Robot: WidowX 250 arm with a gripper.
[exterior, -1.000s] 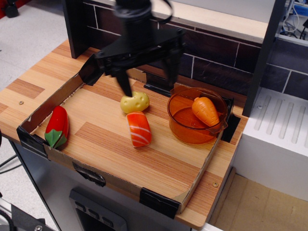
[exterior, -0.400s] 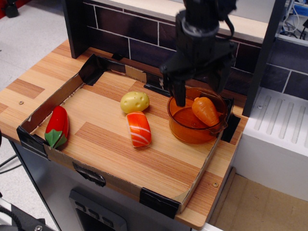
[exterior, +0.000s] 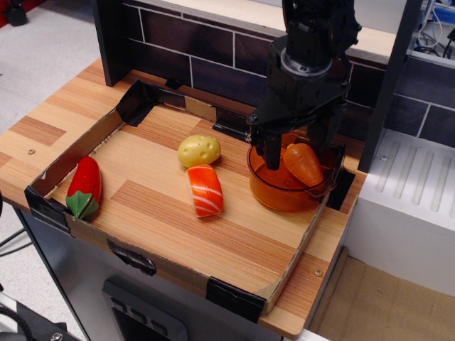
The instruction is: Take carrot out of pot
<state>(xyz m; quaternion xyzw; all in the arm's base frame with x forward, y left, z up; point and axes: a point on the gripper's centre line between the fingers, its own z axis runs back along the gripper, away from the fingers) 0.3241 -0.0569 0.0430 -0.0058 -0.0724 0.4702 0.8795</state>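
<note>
The orange toy carrot [exterior: 303,163] lies tilted inside the translucent orange pot [exterior: 274,193], leaning on its right wall. The pot stands at the back right of the cardboard tray. My black gripper [exterior: 301,151] hangs open just above the pot, with one finger [exterior: 273,150] dipping inside the pot left of the carrot and the other finger [exterior: 329,145] right of it. The fingers stand either side of the carrot and do not hold it.
A yellow potato [exterior: 199,150], a salmon sushi piece [exterior: 205,190] and a red pepper [exterior: 84,185] lie in the cardboard tray [exterior: 178,273] on the wooden counter. A dark brick wall [exterior: 192,57] stands behind, a white appliance [exterior: 412,206] at right.
The gripper has moved from over the potato at the left to the right, over the pot, and has come down so its fingers straddle the carrot. The carrot and pot have not moved.
</note>
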